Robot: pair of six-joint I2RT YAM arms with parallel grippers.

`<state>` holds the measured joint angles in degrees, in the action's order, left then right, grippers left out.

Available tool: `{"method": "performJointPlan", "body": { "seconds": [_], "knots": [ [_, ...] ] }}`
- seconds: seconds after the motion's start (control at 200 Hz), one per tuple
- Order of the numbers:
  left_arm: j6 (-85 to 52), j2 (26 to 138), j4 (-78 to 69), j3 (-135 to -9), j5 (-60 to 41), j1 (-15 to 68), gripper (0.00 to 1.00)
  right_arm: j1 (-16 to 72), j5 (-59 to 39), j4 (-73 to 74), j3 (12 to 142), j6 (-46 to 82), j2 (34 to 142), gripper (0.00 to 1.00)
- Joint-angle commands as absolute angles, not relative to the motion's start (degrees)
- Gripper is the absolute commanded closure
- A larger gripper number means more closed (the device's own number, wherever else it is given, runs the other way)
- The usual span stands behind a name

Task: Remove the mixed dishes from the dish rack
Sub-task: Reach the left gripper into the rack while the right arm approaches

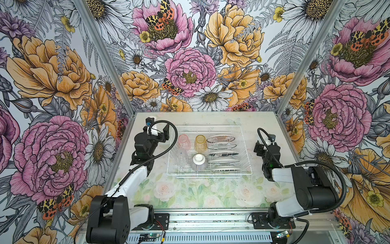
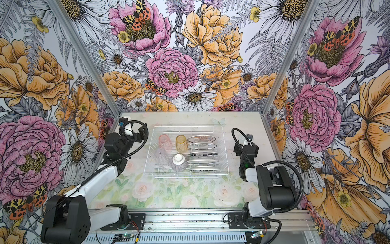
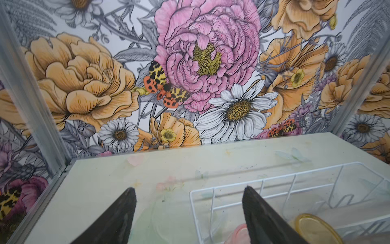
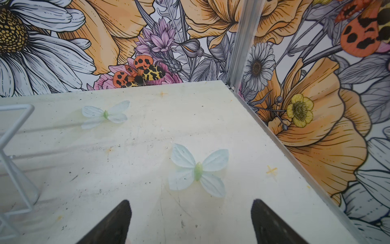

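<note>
We see the dish rack (image 1: pixel 245 150), a white wire basket, lying mid-table (image 1: pixel 211 118), closer to the far edge. A pink tumbler (image 1: pixel 184 142), an amber tumbler (image 1: pixel 200 142), a clear tumbler (image 1: pixel 182 158) and an upturned ribbed grey bowl (image 1: pixel 199 162) with a white foot fill its left half, and plates (image 1: pixel 223 153) stand on edge in a row along its right half. The left gripper (image 3: pixel 189 190) hangs at the rack's far left corner, jaws apart and empty, the pink tumbler just beside one finger, while the right gripper (image 4: pixel 191 200), jaws likewise apart and empty, hovers over bare table off the rack's right side, near the table's right edge.
</note>
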<state>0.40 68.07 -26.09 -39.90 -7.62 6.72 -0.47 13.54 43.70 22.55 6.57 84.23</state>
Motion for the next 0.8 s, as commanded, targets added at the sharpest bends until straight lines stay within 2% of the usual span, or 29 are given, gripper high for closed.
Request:
{"method": "performJointPlan", "body": {
  "seconds": [0.0, 0.05, 0.155, 0.33, 0.525, 0.701, 0.791],
  "knots": [
    [0.6, 69.3, -14.6, -46.0, -4.2, 12.6, 0.2, -1.0, 11.5, 35.4, 25.9, 6.8, 76.8, 0.1],
    [1.5, 70.5, -12.8, -49.2, -3.4, 15.4, 0.2, -1.0, 10.9, 31.4, 26.7, 7.4, 73.5, 0.1],
    [2.7, 73.6, -8.7, -56.0, -4.3, 19.8, 0.2, -1.0, 10.0, 13.7, 33.0, 10.0, 66.8, 0.1],
    [11.5, 80.4, 4.8, -69.4, -5.0, 27.4, 0.22, -0.1, 2.6, -10.0, 44.4, 13.2, 63.1, 0.1],
    [25.8, 90.5, 20.5, -82.8, -1.4, 35.5, 0.29, 0.6, -4.3, -16.9, 47.7, 17.8, 60.4, 0.15],
    [31.6, 95.8, 27.6, -88.9, -9.5, 37.1, 0.29, 2.6, -10.1, -19.9, 51.7, 19.1, 63.2, 0.21],
    [33.1, 98.5, 31.5, -92.8, -12.7, 37.1, 0.33, 4.0, -10.1, -20.5, 53.2, 18.9, 65.0, 0.22]
  ]
}}
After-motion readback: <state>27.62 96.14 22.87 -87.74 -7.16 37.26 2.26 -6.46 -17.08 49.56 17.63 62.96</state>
